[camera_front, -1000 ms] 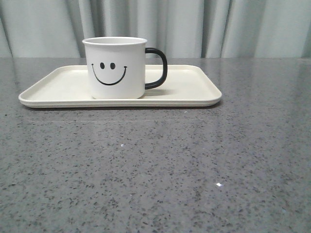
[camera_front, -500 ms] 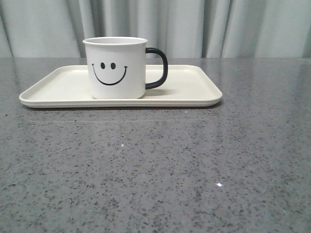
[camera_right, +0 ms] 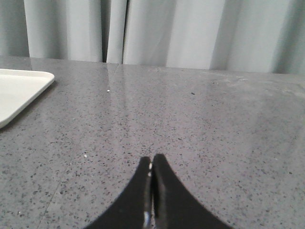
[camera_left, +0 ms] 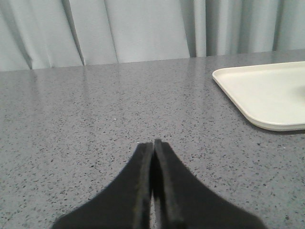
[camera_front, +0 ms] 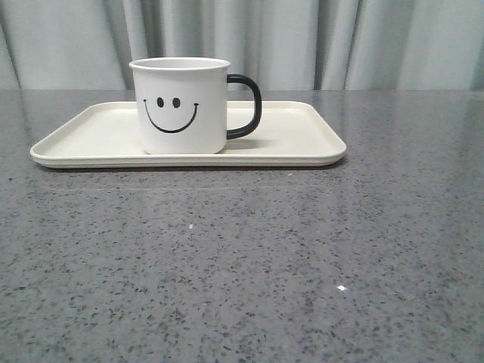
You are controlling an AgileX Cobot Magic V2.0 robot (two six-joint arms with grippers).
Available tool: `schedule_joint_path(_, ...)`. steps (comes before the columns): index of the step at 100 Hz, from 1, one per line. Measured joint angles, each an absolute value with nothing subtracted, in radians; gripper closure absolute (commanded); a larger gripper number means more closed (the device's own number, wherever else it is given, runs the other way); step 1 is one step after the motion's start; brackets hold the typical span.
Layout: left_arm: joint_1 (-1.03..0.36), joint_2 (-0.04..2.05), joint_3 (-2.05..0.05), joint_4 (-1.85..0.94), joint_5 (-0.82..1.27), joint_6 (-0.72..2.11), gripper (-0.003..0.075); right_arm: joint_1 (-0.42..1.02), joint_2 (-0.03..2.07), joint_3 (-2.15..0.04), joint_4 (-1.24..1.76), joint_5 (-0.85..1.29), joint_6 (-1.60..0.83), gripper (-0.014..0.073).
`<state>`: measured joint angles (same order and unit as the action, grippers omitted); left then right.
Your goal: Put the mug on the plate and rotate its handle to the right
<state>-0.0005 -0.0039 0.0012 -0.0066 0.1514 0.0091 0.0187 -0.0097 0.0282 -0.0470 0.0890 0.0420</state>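
Left gripper [camera_left: 153, 143] low over bare grey table [camera_front: 242, 257], pressed closed on nothing, fingertips meeting, aimed forward with plate corner off to one side and well apart. Plate [camera_front: 91, 132] lying flat on table; mug [camera_front: 181, 106] upright on it, left of plate centre, smiley facing camera, handle [camera_front: 249, 106] out to the right. Task judged essentially complete as laid. Mug judged rigid, light if empty, glazed and probably slippery, chippable if knocked; best taken across the body from the sides, or by pinching the loop; a wall grip judged safer against twist. Plate judged stiff and light, liable to slide on polished stone if mug dragged. Right gripper [camera_right: 152, 164] likewise closed and empty, low over table, pointing forward, plate edge well off to one side.
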Motion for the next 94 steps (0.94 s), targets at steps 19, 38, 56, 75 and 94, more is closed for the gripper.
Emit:
schedule_joint_path(19, -0.001, -0.004, 0.001, -0.007, 0.151, 0.009, 0.074, 0.019, -0.01, 0.028, -0.047, 0.116, 0.042, 0.0659)
schedule_joint_path(38, -0.001, -0.004, 0.001, -0.007, 0.151, 0.009, 0.074, 0.019, -0.01, 0.028, -0.045, 0.122, 0.042, 0.0659)
schedule_joint_path(56, -0.001, -0.004, 0.001, -0.007, 0.151, 0.009, 0.074, 0.019, -0.01, 0.028, -0.045, 0.124, 0.042, 0.0659)
schedule_joint_path(75, -0.001, -0.004, 0.001, -0.007, 0.151, 0.009, 0.074, 0.019, -0.01, 0.028, -0.045, 0.124, 0.042, 0.0659)
schedule_joint_path(94, -0.001, -0.004, 0.001, -0.007, 0.151, 0.009, 0.074, 0.019, -0.01, 0.028, -0.045, 0.124, 0.042, 0.0659)
